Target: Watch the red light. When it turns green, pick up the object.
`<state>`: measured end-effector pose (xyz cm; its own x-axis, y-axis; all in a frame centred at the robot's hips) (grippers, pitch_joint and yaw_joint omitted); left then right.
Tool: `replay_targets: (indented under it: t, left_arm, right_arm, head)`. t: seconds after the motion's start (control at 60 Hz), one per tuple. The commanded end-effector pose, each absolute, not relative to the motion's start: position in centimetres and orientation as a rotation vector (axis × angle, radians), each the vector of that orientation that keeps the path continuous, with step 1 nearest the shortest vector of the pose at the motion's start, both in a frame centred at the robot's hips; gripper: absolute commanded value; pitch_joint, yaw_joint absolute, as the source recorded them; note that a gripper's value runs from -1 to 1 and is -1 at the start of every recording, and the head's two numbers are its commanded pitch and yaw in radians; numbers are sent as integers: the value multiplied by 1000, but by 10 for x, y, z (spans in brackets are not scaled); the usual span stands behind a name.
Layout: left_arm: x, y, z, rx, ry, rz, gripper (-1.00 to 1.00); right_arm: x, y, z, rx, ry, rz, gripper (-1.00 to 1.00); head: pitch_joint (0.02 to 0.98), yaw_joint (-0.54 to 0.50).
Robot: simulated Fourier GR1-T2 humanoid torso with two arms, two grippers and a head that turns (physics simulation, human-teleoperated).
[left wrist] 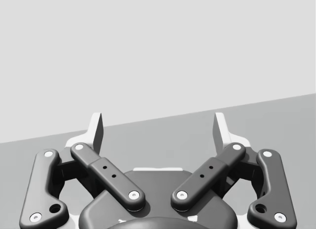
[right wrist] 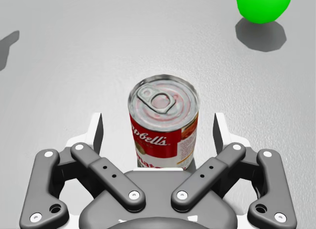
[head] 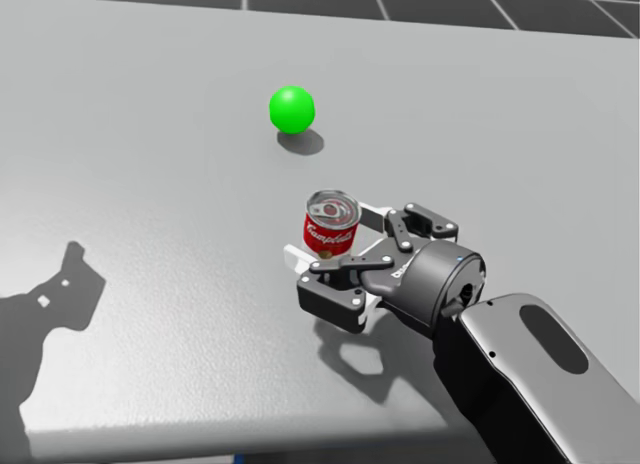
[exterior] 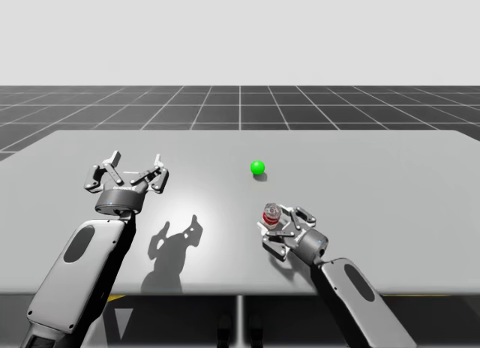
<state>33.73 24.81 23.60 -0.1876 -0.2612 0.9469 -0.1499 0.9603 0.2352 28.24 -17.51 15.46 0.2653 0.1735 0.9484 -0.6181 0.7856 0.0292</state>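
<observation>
The light [exterior: 257,167] is a green ball [head: 292,109] resting on the grey table [exterior: 375,175]. A red and white can [head: 331,226] with a silver pull-tab lid stands upright nearer the front edge. My right gripper [exterior: 276,219] is low at the can, open, one finger on each side of it. In the right wrist view the can [right wrist: 164,123] stands between the fingers with a gap on both sides, and the green ball [right wrist: 263,4] lies ahead beyond it. My left gripper [exterior: 135,168] hangs open above the table's left side, nothing between its fingers [left wrist: 97,132].
The table's front edge [head: 250,446] runs just behind my right wrist. My left arm's shadow [exterior: 174,247] falls on the table between the two arms. A dark tiled floor [exterior: 240,104] lies beyond the far edge.
</observation>
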Motion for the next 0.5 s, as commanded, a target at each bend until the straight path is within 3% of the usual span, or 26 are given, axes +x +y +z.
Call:
replay_targets:
  t: [0.017, 0.2, 0.217, 0.233, 0.25, 0.267, 0.5]
  left_arm:
    - [338, 249, 236, 310, -1766, -102, -1000]
    - [338, 249, 236, 311, -1766, -103, -1000]
    - [338, 249, 236, 312, -1766, -103, -1000]
    - [338, 249, 235, 312, -1766, -103, -1000]
    - [338, 249, 236, 312, -1766, -103, -1000]
    - [338, 249, 235, 312, -1766, -103, -1000]
    - [338, 249, 235, 313, -1765, -106, -1000]
  right_arm:
    - [297, -168, 148, 407, -1171, 548, -1000]
    - [299, -171, 141, 369, -1096, 535, -1000]
    - [299, -172, 141, 360, -1096, 533, -882]
    - [298, -172, 140, 351, -1104, 529, -734]
    - [297, -173, 140, 362, -1107, 540, 770]
    - [296, -174, 140, 372, -1109, 541, 1000]
    - [293, -175, 139, 393, -1111, 545, 1000]
  head:
    - [836, -155]
    - [834, -154]
    - [834, -154]
    - [833, -154]
    - [832, -154]
    - [832, -155]
    - [787, -161]
